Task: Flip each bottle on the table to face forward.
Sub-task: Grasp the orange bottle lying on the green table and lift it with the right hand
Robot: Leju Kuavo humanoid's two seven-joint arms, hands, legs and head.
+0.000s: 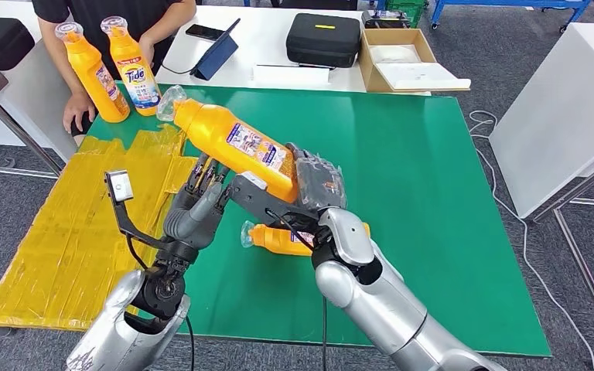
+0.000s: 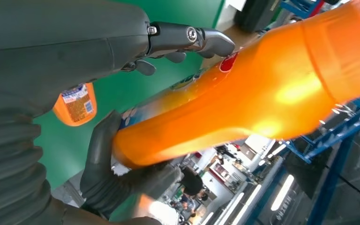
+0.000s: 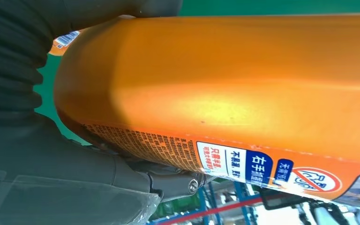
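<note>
Head view: right hand [image 1: 313, 182] grips tilted orange bottle [image 1: 232, 139] at its base; left hand [image 1: 201, 197] fingers spread beside it.

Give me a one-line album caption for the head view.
The right robot hand lifts a tilted orange bottle over the green table, the left robot hand beside it.

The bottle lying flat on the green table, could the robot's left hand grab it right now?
Probably not yet. The lying bottle sits underneath the raised bottle and the right arm, and the left hand is up against that raised bottle.
</note>
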